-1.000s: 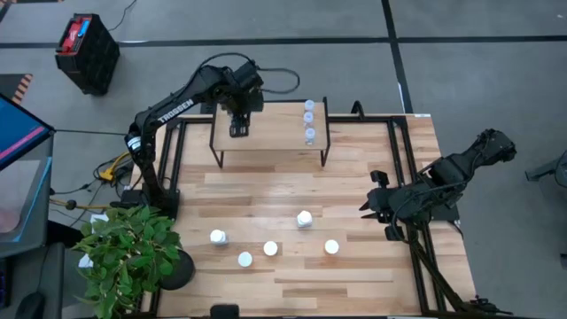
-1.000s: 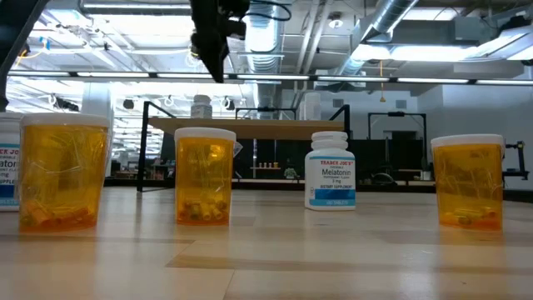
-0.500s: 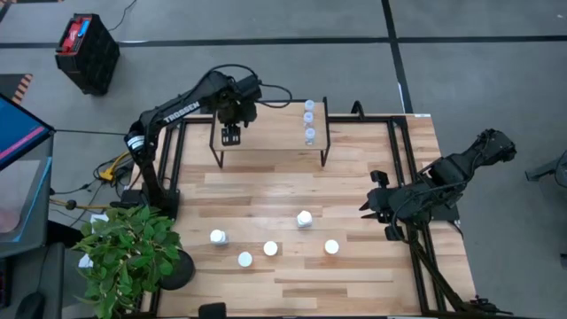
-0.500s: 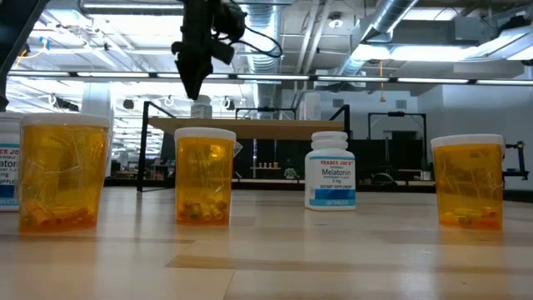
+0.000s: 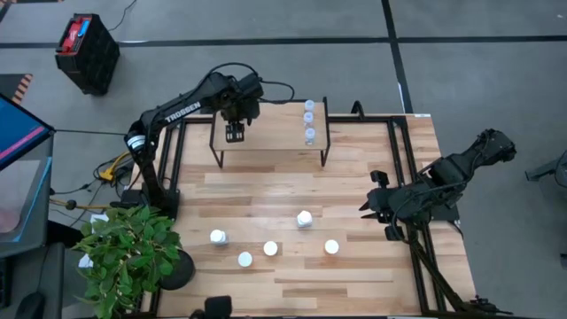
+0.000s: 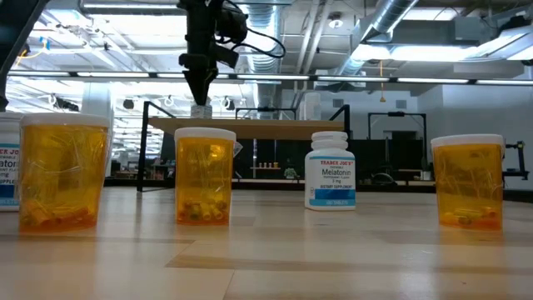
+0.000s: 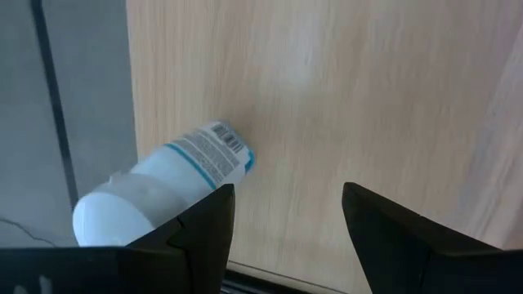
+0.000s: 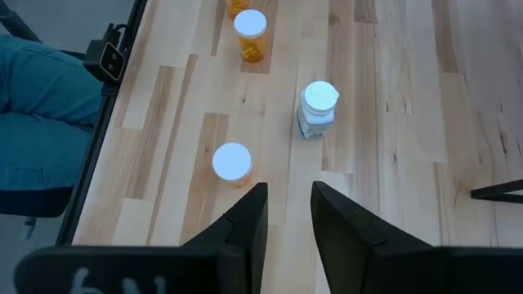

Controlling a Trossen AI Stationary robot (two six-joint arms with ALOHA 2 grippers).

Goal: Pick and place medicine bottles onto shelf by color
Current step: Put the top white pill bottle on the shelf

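Your left pincer (image 5: 234, 134) hangs over the left end of the low light-wood shelf on thin black legs (image 5: 270, 146), fingers spread apart and holding nothing; the wrist view shows the white cylindrical medicine bottle with the blue-banded label (image 7: 163, 184) standing on the board just beside one finger, clear of both pads. You have it at that end, I judge, because the three small clear bluish bottles (image 5: 309, 120) already line the right end, so each colour gets its own stretch of shelf. Your left arm reaches out from its base at the table's left edge, elbow high, wrist bent so the fingers point straight down at the board; in the low view it drops from above onto the shelf top. Your right pincer (image 5: 376, 202) waits at the table's right edge, fingers parted with a narrow gap and empty, aimed across the slatted wooden tabletop (image 5: 354, 266). Down there, five bottles stand loose near the front edge: two more white bottles (image 8: 317, 110) and three orange translucent bottles with white caps (image 8: 250, 35), all upright and apart from each other.
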